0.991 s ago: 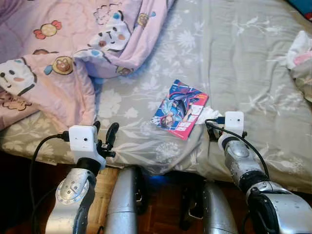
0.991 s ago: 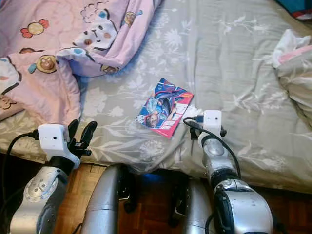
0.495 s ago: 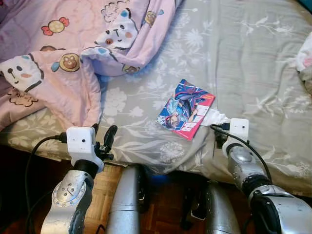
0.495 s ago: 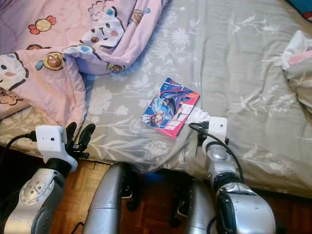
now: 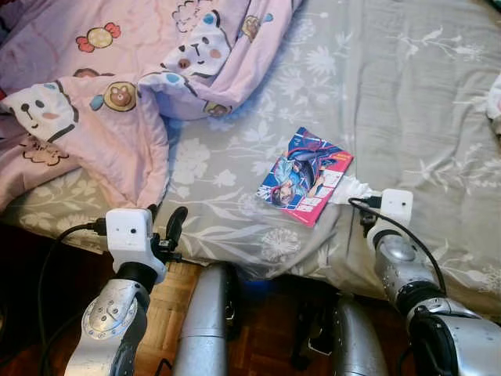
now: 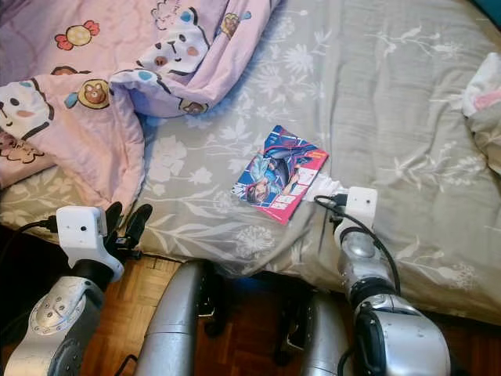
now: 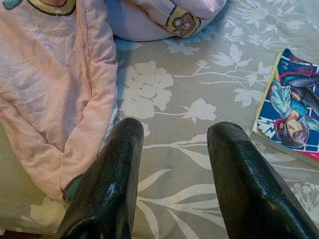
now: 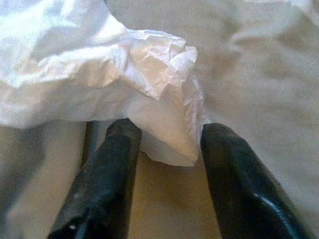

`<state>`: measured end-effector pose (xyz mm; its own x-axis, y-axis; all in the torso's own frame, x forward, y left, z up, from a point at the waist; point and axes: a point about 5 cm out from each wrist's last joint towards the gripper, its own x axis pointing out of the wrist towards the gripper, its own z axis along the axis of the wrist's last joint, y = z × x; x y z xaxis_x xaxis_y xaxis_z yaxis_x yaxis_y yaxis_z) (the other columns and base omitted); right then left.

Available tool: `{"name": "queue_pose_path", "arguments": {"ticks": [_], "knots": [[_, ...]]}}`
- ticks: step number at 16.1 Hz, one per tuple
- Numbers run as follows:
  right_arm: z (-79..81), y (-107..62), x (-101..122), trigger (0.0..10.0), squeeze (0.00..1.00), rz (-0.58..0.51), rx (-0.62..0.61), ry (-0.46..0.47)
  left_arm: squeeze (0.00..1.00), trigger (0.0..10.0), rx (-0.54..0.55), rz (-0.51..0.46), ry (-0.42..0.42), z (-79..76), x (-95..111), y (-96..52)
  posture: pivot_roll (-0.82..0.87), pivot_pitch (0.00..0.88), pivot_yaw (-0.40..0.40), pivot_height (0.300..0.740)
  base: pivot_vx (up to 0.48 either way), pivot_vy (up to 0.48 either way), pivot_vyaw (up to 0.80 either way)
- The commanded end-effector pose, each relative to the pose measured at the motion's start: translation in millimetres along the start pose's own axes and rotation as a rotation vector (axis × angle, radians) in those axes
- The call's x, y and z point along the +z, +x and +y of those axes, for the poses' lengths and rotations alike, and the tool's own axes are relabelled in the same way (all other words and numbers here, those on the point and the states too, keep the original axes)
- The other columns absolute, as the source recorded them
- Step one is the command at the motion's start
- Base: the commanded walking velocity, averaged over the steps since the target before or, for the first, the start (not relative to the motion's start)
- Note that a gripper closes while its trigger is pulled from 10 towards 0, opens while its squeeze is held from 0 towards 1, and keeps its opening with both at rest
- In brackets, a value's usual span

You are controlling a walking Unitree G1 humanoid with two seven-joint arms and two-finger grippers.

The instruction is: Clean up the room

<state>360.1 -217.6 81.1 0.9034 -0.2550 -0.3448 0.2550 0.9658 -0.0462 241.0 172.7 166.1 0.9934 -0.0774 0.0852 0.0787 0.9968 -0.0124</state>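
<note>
1. Shifted down-left since a second ago, so the whole bed scene sits further right and the pink bundle at the far right edge has nearly slid out; judged a camera move, not the things.
2. Crumpled white tissue lying on the grey floral sheet, just beside the comic book near the bed's front edge.
3. Right gripper pressed up to that tissue, jaws parted with one corner of the paper dipping between the fingers; not clamped yet.
4. Left gripper hovering over the sheet's front edge beside the pink cartoon blanket, jaws wide and holding nothing.
5. Barely begun, by the look of it: tissue unpicked, book lying loose, blanket heaped and rumpled.
6. Left to do, probably: pinch the tissue, lift it off, then deal with book and bedding.
</note>
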Motion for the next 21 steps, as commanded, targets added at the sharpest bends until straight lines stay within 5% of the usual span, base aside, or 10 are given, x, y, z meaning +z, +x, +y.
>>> {"name": "queue_pose_path", "arguments": {"ticks": [1,14,21], "knots": [[-7.0,-2.3,-15,0.0,0.0,0.051,-0.024,-0.009,0.0,10.0,0.009,0.019,-0.007,0.4,-1,-6.4,0.37,0.588,0.056,0.633,0.0,0.0,0.0],[-2.1,-3.5,-19,0.0,0.0,0.055,0.001,-0.022,0.0,10.0,0.032,0.041,0.0,4.2,-7,-8.8,0.36,0.583,0.052,0.633,0.0,0.0,0.0],[-4.1,-14.1,-26,0.0,0.0,-0.146,0.083,0.021,0.0,10.0,0.12,0.12,0.073,34.5,-45,-12.4,0.28,0.471,0.017,0.633,0.0,0.0,0.0]]}}
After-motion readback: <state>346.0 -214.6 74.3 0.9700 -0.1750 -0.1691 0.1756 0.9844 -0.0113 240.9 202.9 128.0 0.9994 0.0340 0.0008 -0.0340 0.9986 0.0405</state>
